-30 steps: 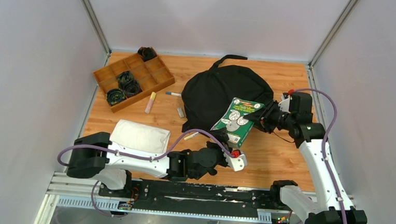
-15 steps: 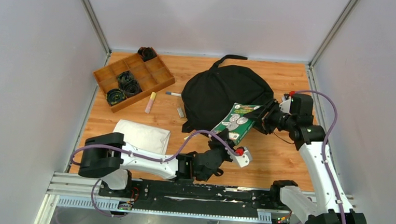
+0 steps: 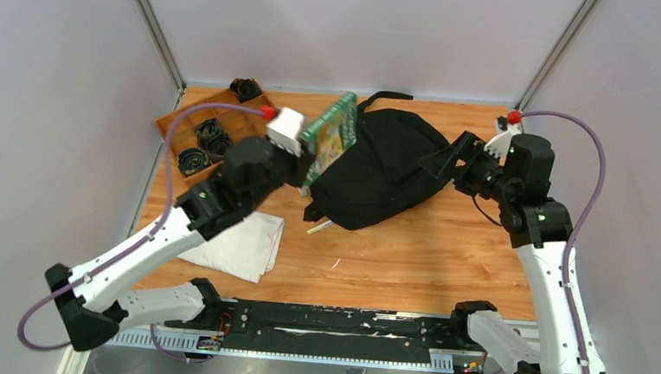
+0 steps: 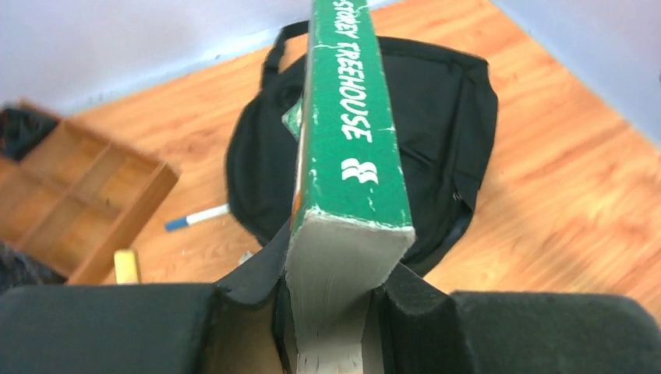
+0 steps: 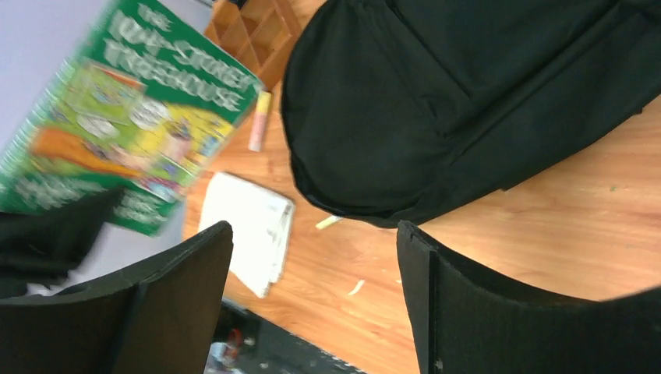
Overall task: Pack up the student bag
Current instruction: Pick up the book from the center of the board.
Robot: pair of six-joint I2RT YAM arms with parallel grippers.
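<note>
Since a second ago the book [image 3: 337, 128] has passed from the right arm to the left and gone up from the bag's near right side to above its far left edge, the left arm having swung up from the near edge of the table [image 3: 410, 253]. The left gripper [image 4: 335, 312] is clamped on the book's lower end, spine up, one pad on each cover. The right gripper [image 5: 312, 296] has let go and drawn back; its jaws stand wide apart and empty, just off the right edge of the bag [image 3: 384, 169]. The bag lies flat in the middle of the table, loop handle toward the far wall, between the tray [image 4: 129, 226] and the right arm. I can see no open mouth on it from any view, so I judge the step in hand to be carrying the book away from the bag to set it down on the table by the tray. To do this well I would hold the book clear and steady until it is past the bag, and only then bring the book down to the table. The grip sits low on a tall book, so I would move slowly to keep it from levering out.
</note>
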